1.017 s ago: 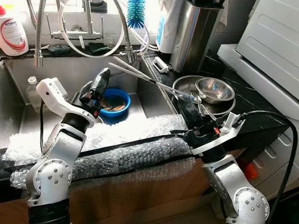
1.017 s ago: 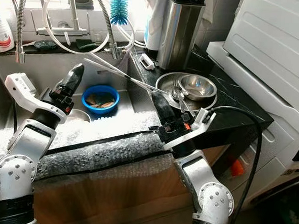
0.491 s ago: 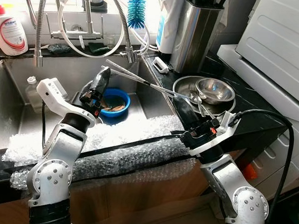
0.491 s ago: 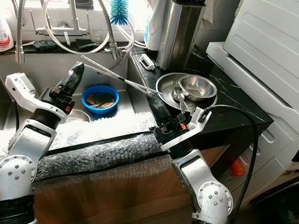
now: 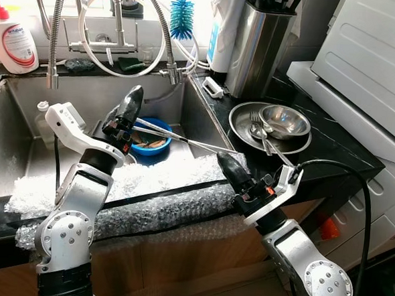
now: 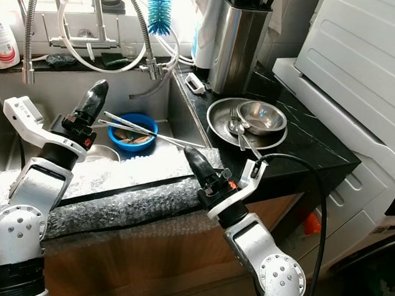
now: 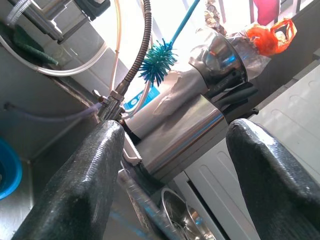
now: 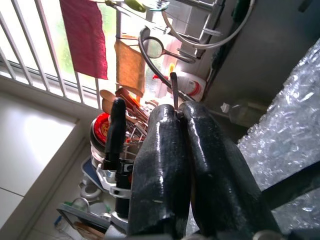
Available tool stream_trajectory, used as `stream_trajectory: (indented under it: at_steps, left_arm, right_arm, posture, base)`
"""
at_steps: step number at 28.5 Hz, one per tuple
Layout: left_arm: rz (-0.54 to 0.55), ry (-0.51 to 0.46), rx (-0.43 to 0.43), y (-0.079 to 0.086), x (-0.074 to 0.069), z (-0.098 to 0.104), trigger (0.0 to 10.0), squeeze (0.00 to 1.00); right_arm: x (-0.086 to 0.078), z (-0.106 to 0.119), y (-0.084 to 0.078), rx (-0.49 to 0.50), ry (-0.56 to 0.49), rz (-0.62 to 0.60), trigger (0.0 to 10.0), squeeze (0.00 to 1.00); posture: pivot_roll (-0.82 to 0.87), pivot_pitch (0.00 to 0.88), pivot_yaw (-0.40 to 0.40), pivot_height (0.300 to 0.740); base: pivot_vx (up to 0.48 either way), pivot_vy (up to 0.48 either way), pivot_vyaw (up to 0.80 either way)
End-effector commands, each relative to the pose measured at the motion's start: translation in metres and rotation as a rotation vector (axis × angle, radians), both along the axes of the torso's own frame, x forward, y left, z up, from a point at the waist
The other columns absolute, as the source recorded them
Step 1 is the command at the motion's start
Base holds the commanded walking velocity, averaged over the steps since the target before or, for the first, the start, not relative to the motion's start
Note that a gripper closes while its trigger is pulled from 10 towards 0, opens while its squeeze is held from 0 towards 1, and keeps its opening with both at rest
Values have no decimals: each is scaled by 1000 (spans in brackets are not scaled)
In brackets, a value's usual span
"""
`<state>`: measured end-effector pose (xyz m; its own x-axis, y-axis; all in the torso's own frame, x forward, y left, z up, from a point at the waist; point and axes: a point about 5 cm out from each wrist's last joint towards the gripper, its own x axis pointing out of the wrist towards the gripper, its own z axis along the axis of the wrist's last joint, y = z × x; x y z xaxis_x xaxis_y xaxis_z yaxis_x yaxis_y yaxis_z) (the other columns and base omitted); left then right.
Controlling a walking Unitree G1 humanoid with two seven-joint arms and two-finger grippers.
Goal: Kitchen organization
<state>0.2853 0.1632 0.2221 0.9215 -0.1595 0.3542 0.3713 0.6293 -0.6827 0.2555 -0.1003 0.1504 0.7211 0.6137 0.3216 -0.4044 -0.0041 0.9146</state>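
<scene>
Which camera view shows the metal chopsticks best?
The left eye view: the chopsticks run their whole length from the right gripper over the sink toward the blue bowl. The right eye view matches. The right wrist view has a thin end above shut jaws.

The bowl in the sink is blue. The brush at 12 o'clock is turquoise. The counter is black. The bottle at 10 o'clock is white with red. The fingers are black.
</scene>
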Motion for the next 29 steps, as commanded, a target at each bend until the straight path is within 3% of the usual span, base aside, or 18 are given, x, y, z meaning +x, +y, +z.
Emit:
stream_trajectory:
  at_steps: [1,8,15,29]
  left_arm:
    - [-1,-23,13,-2,-2,5,10000,0]
    - [20,0,18,0,-1,2,10000,0]
    - [-32,60,64,-5,-1,-8,10000,0]
    - [-84,56,69,-11,-2,-9,10000,0]
  right_arm:
    - [-1,8,6,83,-29,-15,10000,0]
    - [-3,8,9,81,-37,-7,10000,0]
    - [-6,10,9,97,-65,2,10000,0]
    - [-8,10,12,117,-67,29,10000,0]
  posture:
    - [-33,12,-94,727]
    - [-35,8,-91,727]
    - [-39,0,-85,727]
    - [-34,0,-85,727]
  base:
    - [0,0,0]
    - [0,0,0]
    - [0,0,0]
    - [0,0,0]
